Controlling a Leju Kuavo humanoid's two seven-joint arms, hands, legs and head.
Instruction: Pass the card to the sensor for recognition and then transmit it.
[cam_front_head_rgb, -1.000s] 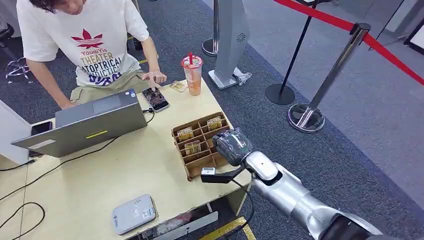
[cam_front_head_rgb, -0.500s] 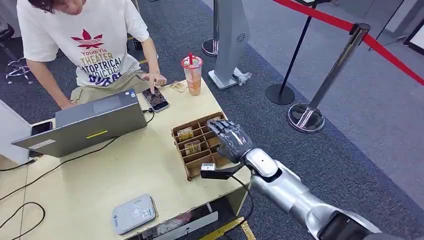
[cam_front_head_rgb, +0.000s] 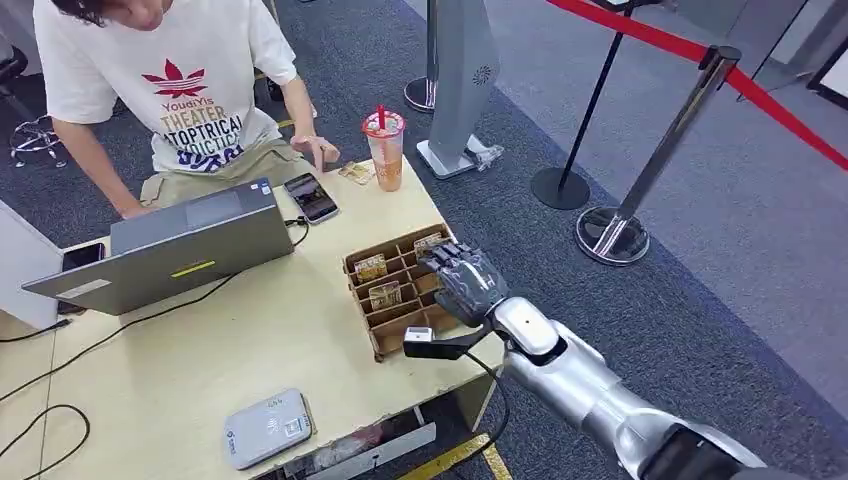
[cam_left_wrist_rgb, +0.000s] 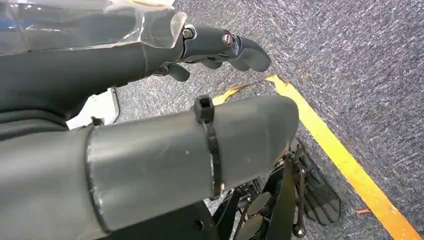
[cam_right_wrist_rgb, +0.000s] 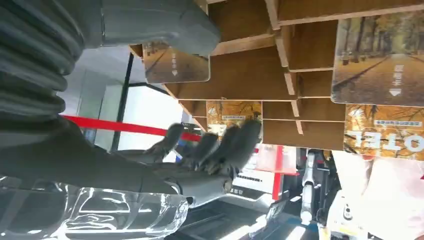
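1. Over the card rack (cam_front_head_rgb: 395, 290), at its far right corner: right hand (cam_front_head_rgb: 466, 280), fingers apart, holding nothing.
2. Cards stand upright in the rack's slots; nearest card (cam_front_head_rgb: 430, 243) just beside the fingertips (cam_right_wrist_rgb: 245, 137), contact unclear.
3. Sensor (cam_front_head_rgb: 268, 428) lies near the table's front edge, well apart from the rack.
4. Left hand (cam_left_wrist_rgb: 150, 115) hangs over carpet, fingers loosely curled, holding nothing.

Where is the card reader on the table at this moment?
In the head view, the grey card reader lies flat near the table's front edge, left of the card rack and in front of the laptop.
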